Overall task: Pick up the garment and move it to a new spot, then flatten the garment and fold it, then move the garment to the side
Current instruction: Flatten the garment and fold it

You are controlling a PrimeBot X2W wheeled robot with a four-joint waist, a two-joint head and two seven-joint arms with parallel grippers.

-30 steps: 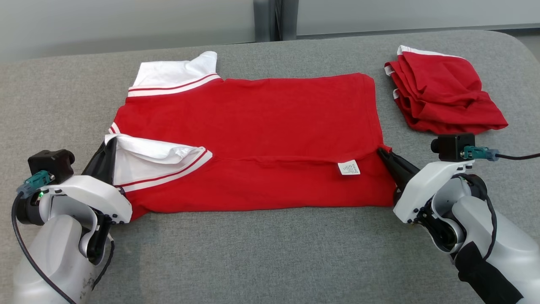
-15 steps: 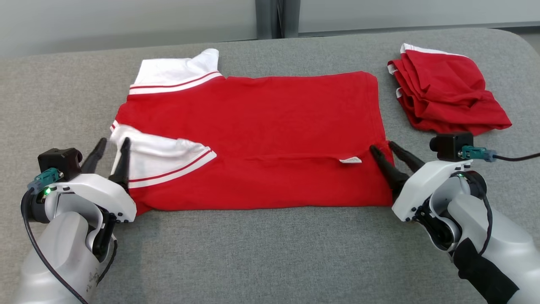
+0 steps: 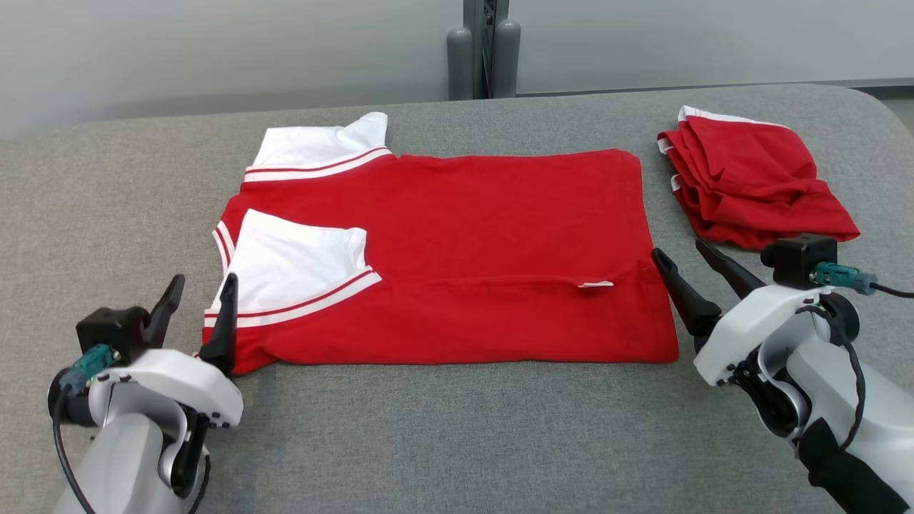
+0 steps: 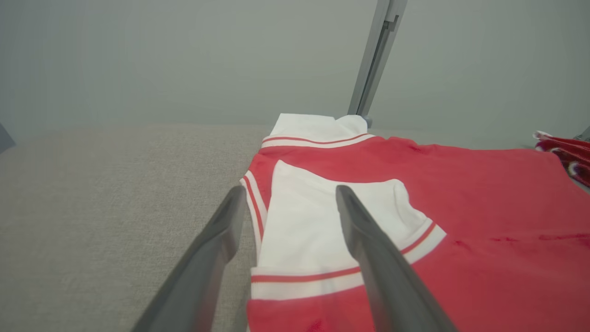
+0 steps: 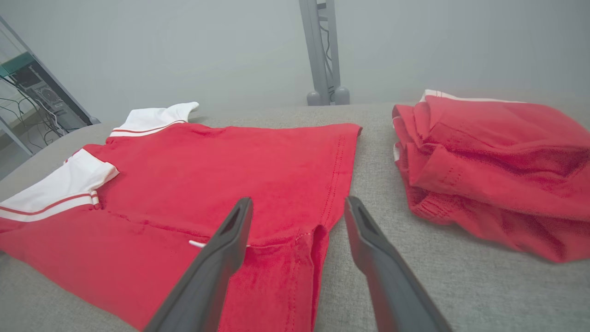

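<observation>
The garment (image 3: 457, 235) is a red shirt with white sleeves, lying flat across the grey surface with its near long edge folded over the body (image 4: 484, 207) (image 5: 221, 180). One white sleeve (image 3: 293, 268) rests on top of the red at the left. My left gripper (image 3: 201, 294) stands open just off the garment's near left corner, holding nothing (image 4: 288, 199). At the near right corner my right gripper (image 3: 682, 253) is open too, its fingers just off the hem corner.
A second red garment (image 3: 750, 185) lies folded in a loose pile at the back right, close to my right gripper (image 5: 498, 161). A grey post (image 3: 484, 50) stands behind the padded grey table (image 3: 457, 428). Bare table lies in front of the shirt.
Both grippers opened and let go of the folded edge, then moved slightly away. The sleeve and hem settled flat. The head camera shifted, so the whole scene sits lower.
</observation>
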